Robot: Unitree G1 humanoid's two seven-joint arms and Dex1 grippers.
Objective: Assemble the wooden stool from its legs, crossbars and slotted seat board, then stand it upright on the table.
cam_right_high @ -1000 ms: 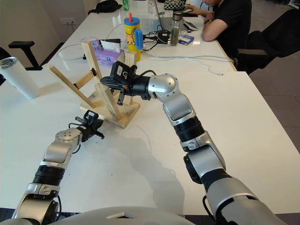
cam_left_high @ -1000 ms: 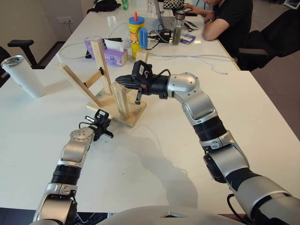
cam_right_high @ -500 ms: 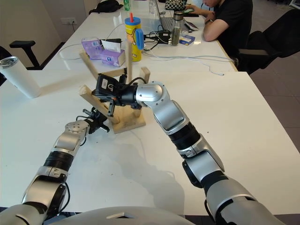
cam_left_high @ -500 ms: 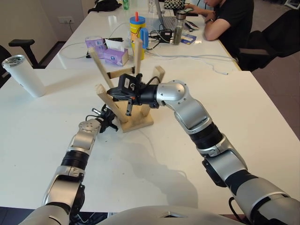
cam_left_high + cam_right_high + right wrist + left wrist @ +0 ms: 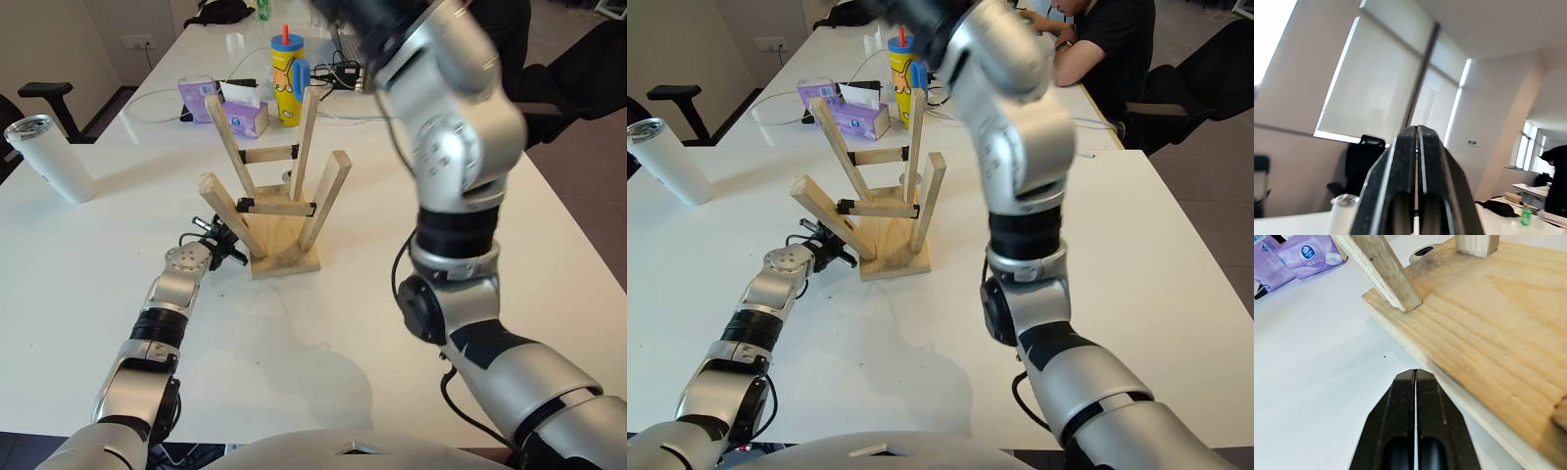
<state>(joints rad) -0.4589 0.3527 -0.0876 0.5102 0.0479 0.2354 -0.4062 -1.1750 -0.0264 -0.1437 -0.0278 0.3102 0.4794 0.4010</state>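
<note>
Since the earlier frame, the stool [image 5: 279, 211] has gone from tilted to inverted, with its seat board [image 5: 289, 262] flat on the surface [image 5: 98, 255] near the centre. The right gripper [image 5: 1417, 134], fingers pressed together and empty, has let go and risen high above. The left gripper [image 5: 1415, 374], closed on nothing, sits at the board's left edge. Count: four legs [image 5: 328, 196], two crossbars [image 5: 281, 206], one seat board.

**White table, stool inverted at centre**

The white table [image 5: 294, 333] fills the frame. At its centre the stool [image 5: 279, 196] rests upside down, its seat board [image 5: 286, 258] flat on the top and its legs up. A white tumbler [image 5: 44, 157] stands at the left edge. Toward the upper middle sit two purple tissue packs [image 5: 199, 96] and a yellow cup [image 5: 285, 73].
</note>
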